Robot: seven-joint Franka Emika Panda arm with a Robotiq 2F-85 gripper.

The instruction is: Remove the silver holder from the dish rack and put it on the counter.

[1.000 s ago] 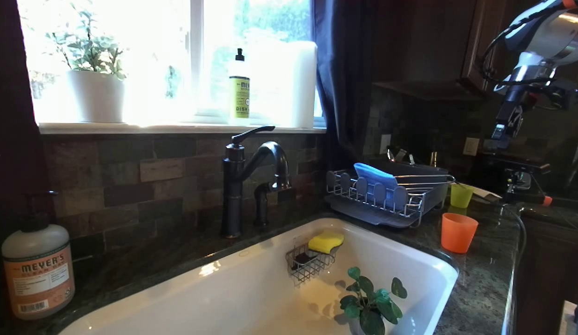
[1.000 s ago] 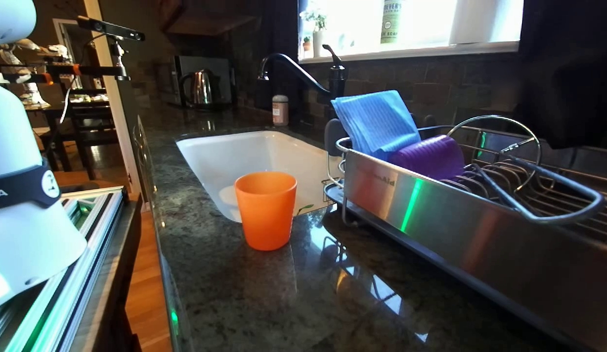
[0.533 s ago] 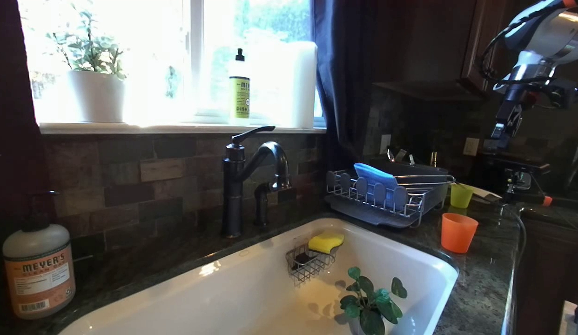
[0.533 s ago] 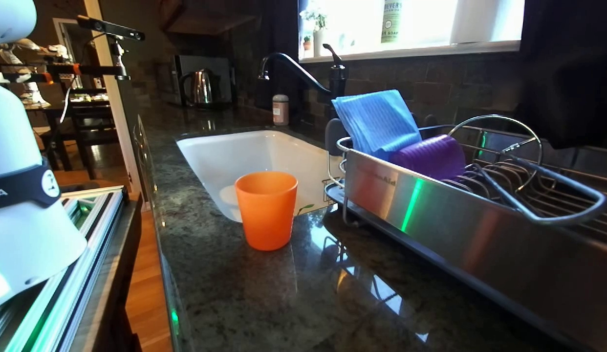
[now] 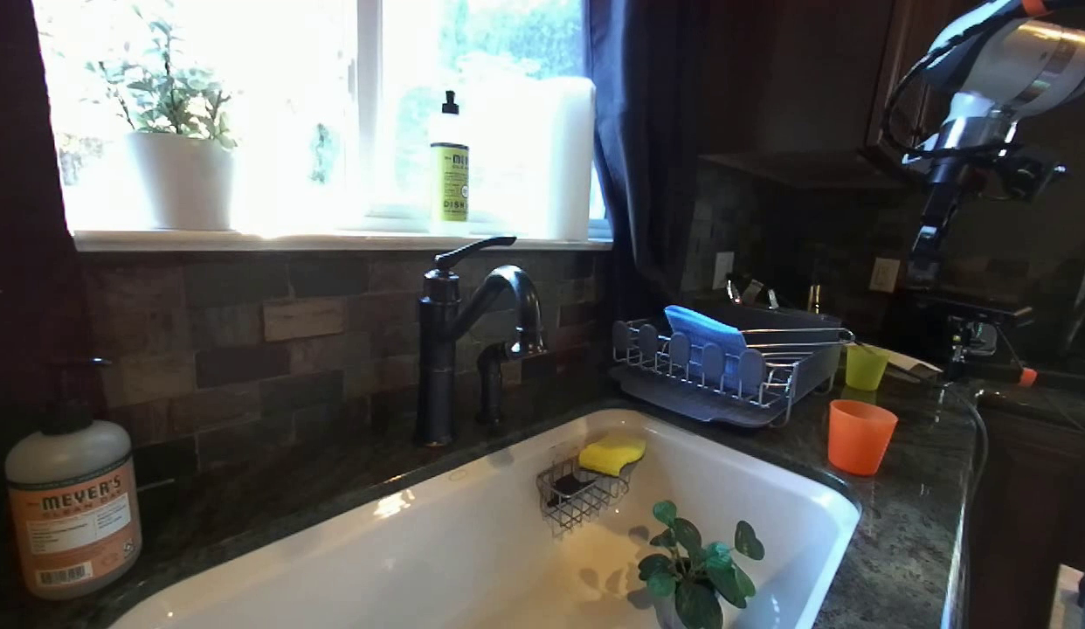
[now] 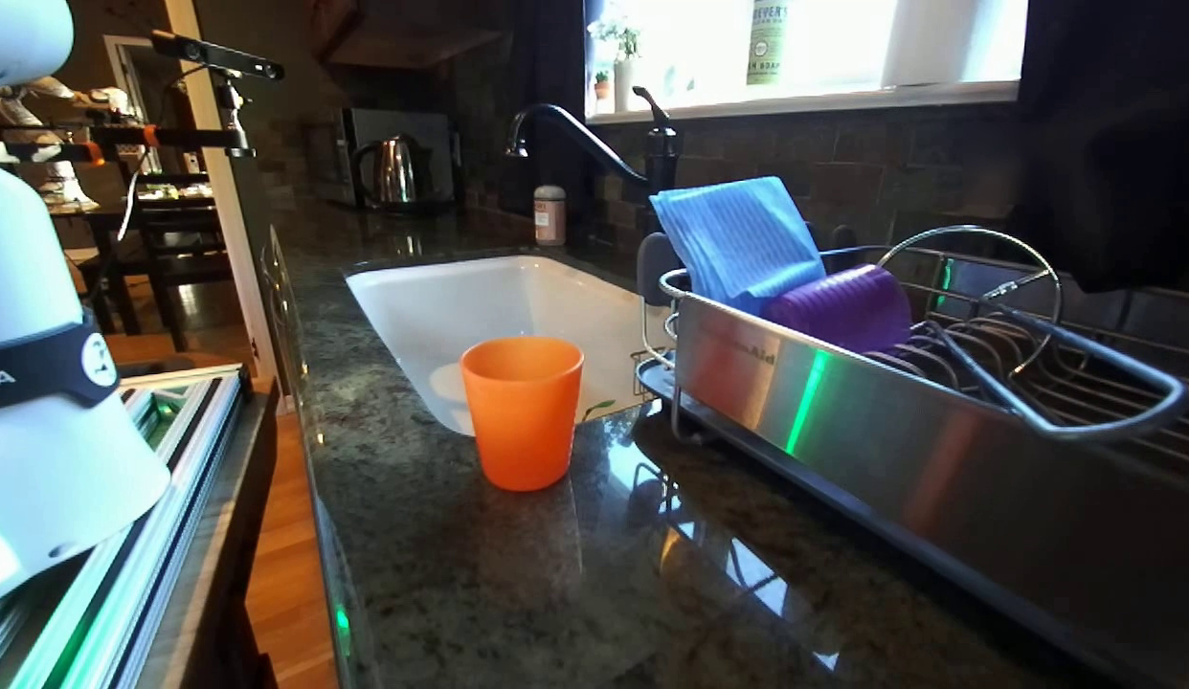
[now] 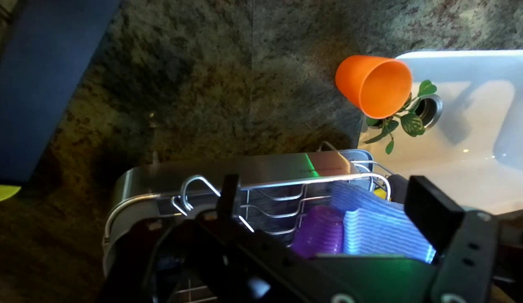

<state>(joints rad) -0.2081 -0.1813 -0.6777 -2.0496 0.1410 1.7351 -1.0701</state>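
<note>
The silver holder lies tilted in the dish rack, its bent end sticking out over the rack's side. It also shows in an exterior view, and its bent end shows in the wrist view; the rest there is hidden by a finger. My gripper is above and behind the rack. In the wrist view my gripper is open with nothing between the fingers; the left finger overlaps the holder in the picture. The counter is dark speckled stone.
A blue cloth and a purple cup lie in the rack. An orange cup stands on the counter by the white sink. A lime cup stands beside the rack. A flat dark thing is near it.
In an exterior view the arm and gripper have shifted slightly left, toward the rack, since half a second ago. The holder, rack and cups have not moved.
</note>
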